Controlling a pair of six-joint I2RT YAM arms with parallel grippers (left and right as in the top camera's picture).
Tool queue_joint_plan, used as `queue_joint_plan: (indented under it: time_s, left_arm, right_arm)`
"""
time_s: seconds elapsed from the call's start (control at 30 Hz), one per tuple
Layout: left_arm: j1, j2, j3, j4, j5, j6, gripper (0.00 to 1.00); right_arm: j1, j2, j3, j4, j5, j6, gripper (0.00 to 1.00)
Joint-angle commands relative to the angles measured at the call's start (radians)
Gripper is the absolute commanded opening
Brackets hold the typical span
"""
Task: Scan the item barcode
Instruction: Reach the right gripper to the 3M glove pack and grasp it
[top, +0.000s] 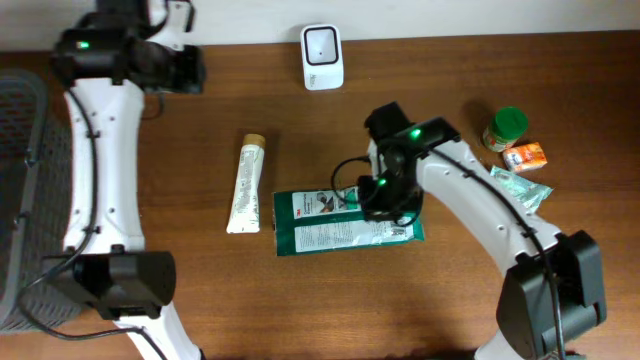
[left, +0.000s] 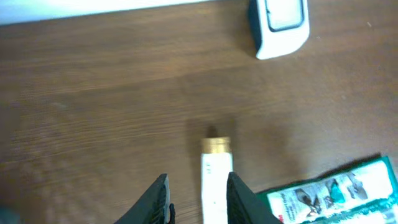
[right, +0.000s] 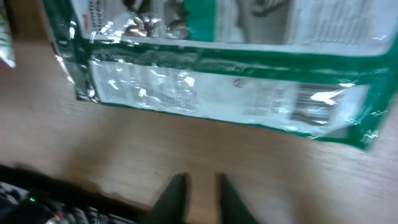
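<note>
Green packet (top: 345, 222): thin, floppy, slick film, likely light; judged best pinched at a sealed edge. Right gripper (right: 200, 184) pressed together, empty; left gripper (left: 197, 182) partly spread, empty.

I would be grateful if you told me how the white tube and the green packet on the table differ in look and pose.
The white tube is narrow with a gold cap; the green packet is a wide, flat, glossy pouch. In the overhead view the tube runs top to bottom, the packet left to right. Both lie on the wooden table, side by side without touching.
</note>
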Motion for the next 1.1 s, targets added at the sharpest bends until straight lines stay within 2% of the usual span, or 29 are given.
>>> queue_joint_plan:
  time_s: [0.0, 0.17, 0.27, 0.37, 0.43, 0.53, 0.63, 0.7, 0.83, 1.07]
  left_arm:
    - [-0.043, -0.007, -0.047, 0.031, -0.032, 0.006, 0.33]
    - [-0.053, -0.006, -0.048, 0.051, -0.032, 0.006, 0.48]
    - [-0.053, -0.004, -0.048, 0.064, -0.032, 0.006, 0.57]
    - [-0.054, 0.006, -0.048, 0.071, -0.031, 0.005, 0.60]
    - [-0.056, 0.016, -0.048, 0.069, -0.031, 0.006, 0.59]
    - [-0.071, 0.042, -0.048, 0.063, -0.027, 0.006, 0.54]
    - [-0.104, 0.078, -0.048, 0.064, -0.028, 0.006, 0.41]
    - [-0.130, 0.105, -0.048, 0.064, -0.028, 0.006, 0.39]
    - [-0.178, 0.150, -0.048, 0.056, -0.029, 0.013, 0.33]
    - [-0.258, 0.195, -0.048, 0.024, -0.029, 0.014, 0.09]
  right_arm:
    - [0.060, 0.004, -0.018, 0.039, -0.024, 0.046, 0.04]
    - [0.146, 0.045, -0.018, 0.118, -0.027, 0.104, 0.04]
    - [0.219, 0.115, -0.018, 0.252, -0.030, 0.163, 0.04]
    - [0.246, 0.159, -0.018, 0.362, -0.021, 0.203, 0.04]
    - [0.229, 0.160, -0.018, 0.326, -0.022, 0.215, 0.04]
    - [0.154, 0.159, -0.018, 0.154, 0.005, 0.214, 0.04]
    - [0.064, 0.159, -0.018, -0.028, 0.081, 0.191, 0.04]
    - [0.035, 0.160, -0.021, -0.075, 0.100, 0.158, 0.04]
    - [0.010, 0.160, -0.080, -0.097, 0.173, 0.142, 0.04]
    - [-0.058, 0.160, -0.195, -0.089, 0.215, 0.143, 0.04]
